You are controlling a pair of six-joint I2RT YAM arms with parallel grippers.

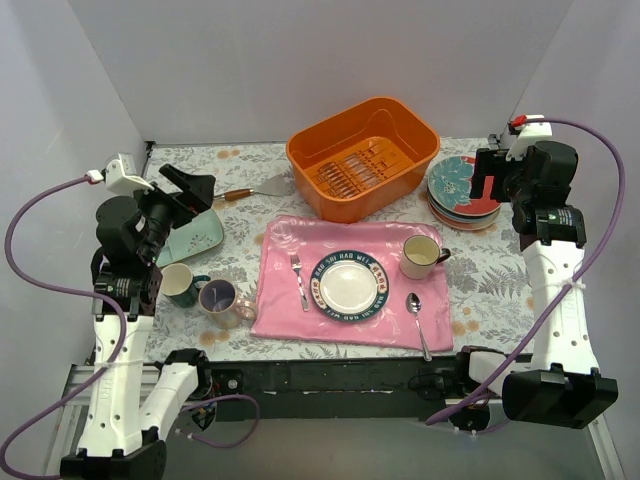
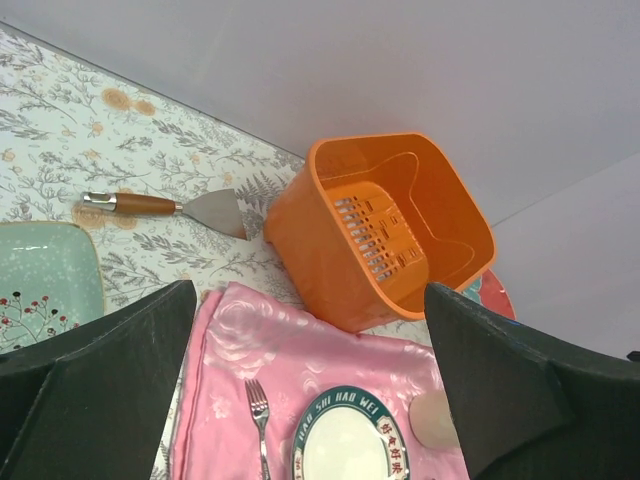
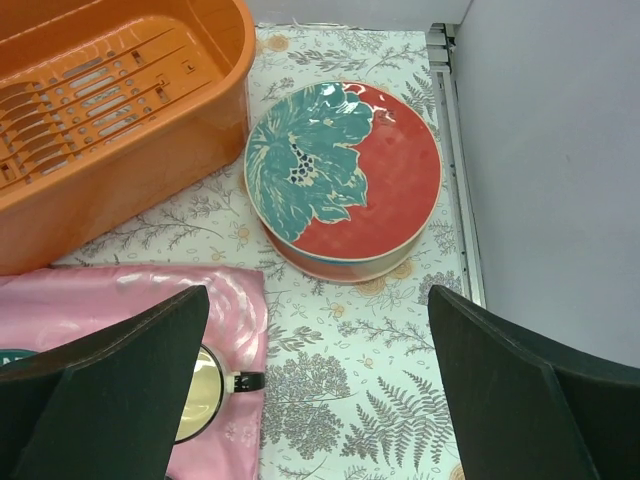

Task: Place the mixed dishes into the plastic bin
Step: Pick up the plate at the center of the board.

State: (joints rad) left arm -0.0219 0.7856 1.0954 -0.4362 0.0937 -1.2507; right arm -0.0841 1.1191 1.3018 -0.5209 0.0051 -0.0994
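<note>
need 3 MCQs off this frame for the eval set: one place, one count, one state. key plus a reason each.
1. Where does the stack of round plates sit relative to the orange bin?
A. inside it
B. left of it
C. right of it, on the table

2. How many mugs stand left of the pink mat?
A. one
B. two
C. three

3. The bin is:
A. empty
B. holding a mug
C. upside down

Key:
1 C, the top view shows the stack beside the bin's right wall.
2 B, the dark green mug and the lavender-lined mug.
3 A, nothing lies inside it.
</note>
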